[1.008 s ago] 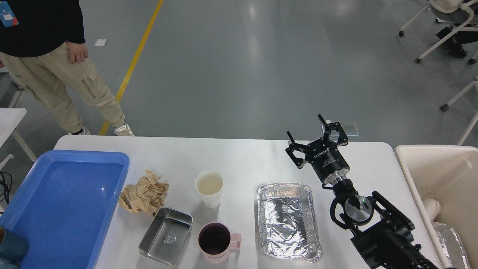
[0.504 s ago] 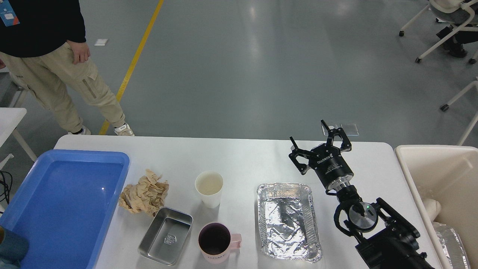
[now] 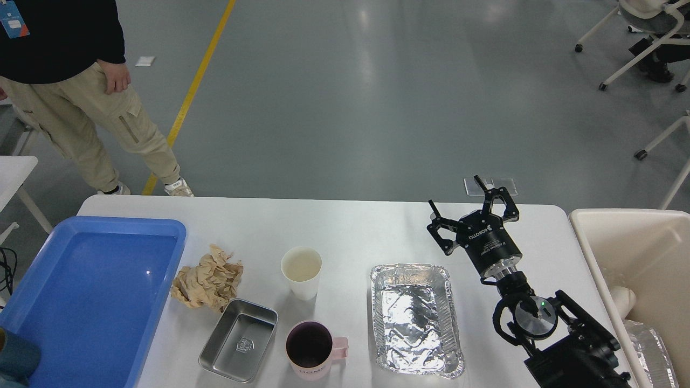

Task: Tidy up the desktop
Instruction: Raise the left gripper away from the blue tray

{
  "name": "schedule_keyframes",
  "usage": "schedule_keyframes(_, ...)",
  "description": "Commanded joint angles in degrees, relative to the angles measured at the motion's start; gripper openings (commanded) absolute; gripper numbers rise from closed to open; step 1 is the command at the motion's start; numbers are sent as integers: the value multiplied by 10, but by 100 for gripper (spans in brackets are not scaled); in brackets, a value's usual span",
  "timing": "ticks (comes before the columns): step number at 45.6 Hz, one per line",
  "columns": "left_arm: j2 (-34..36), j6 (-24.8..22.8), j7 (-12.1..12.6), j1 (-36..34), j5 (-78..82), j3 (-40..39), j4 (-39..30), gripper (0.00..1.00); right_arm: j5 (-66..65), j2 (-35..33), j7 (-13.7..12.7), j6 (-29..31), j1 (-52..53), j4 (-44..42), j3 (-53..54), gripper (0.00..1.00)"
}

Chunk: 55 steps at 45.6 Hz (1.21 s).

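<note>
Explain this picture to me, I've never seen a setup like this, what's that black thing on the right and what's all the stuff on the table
The view comes from a camera in a humanoid robot's head, looking forward and down. The black thing is the robot's right arm, ending in a two-finger right gripper; its fingers are spread open and hold nothing. The left arm is not in view.

On the white desktop lie a blue tray, a crumpled brown paper, a white paper cup, a small steel tin, a pink mug and a foil tray. A beige bin stands at the right end. A person stands beyond the table, at the far left.
</note>
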Motion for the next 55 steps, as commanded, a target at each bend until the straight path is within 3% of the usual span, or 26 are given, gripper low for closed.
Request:
schedule_keyframes(1,-5,-29,-1,-2,-3,-6,28,98,0,3,0,-2,-1,7,0,100)
schedule_keyframes(8,-16,-19,-6,-4,-7,-12,50,98,0,3,0,-2,1,7,1,100)
schedule_keyframes(12,-28,-22,-23,-14,4,-5,52,98,1,4,0,-2,2,10,1,100)
schedule_keyframes(17,-39,-26,-81,-15,97,-4,51,98,1,6,0,-2,1,10,1,100)
schedule_keyframes(22,-103,-21,-145,-57,345,-4,50,97,1,11,0,-2,2,14,1,100)
schedule_keyframes(27,-163,-24,-148,-111,480,0,46,98,1,11,1,-2,2,17,1,100)
schedule_keyframes(34,-211,-30,-151,-135,547,0,42,98,0,11,1,-3,2,18,3,100)
schedule_keyframes(43,-265,-104,-152,-213,658,41,30,97,0,11,2,-3,4,18,3,100)
schedule_keyframes(55,-289,-156,-153,-332,796,202,6,98,0,15,1,-8,8,24,3,100)
